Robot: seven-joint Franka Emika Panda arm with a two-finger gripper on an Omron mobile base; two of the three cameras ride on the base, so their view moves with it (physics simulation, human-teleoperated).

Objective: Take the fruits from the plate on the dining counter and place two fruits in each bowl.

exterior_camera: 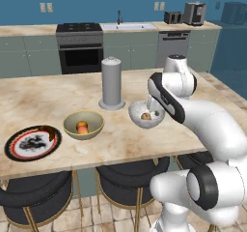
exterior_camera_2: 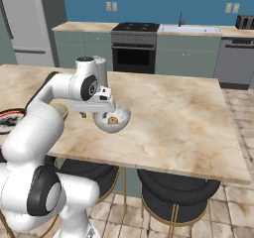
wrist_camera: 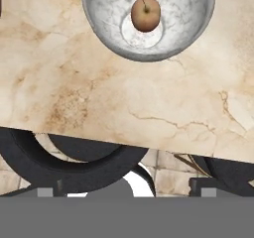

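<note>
The white two-finger gripper [exterior_camera_2: 101, 114] hung high over the counter, short of the white-grey speckled bowl [exterior_camera: 140, 120] on its near side, its jaws spread wide and holding nothing. In the hand view the two small grey fingertips [wrist_camera: 45, 191] stood far apart at the bottom, with only the edge of the counter and the dark round stool seats [wrist_camera: 74, 162] between them.

A peach-pink round fruit with a short stem [wrist_camera: 146, 14] lay in the middle of the speckled bowl's floor, free of the gripper and a little beyond it. It was the one fruit to be seen in that bowl.

To the left on the long beige marble-patterned dining counter [exterior_camera: 48, 98] sat the olive-yellow bowl [exterior_camera: 72, 130], with two round fruits, one yellow-orange and one peach-pink, resting in its bottom. Further left, near the counter's near edge, lay the flat round plate with black rim, red ring and patterned white centre [exterior_camera: 14, 149]; a small reddish-brown shape [exterior_camera: 47, 129] sat on its far right rim, too small to tell whether it was a fruit.

A tall grey cylinder [exterior_camera: 111, 83] stood upright behind and between the two bowls, apart from both.
</note>
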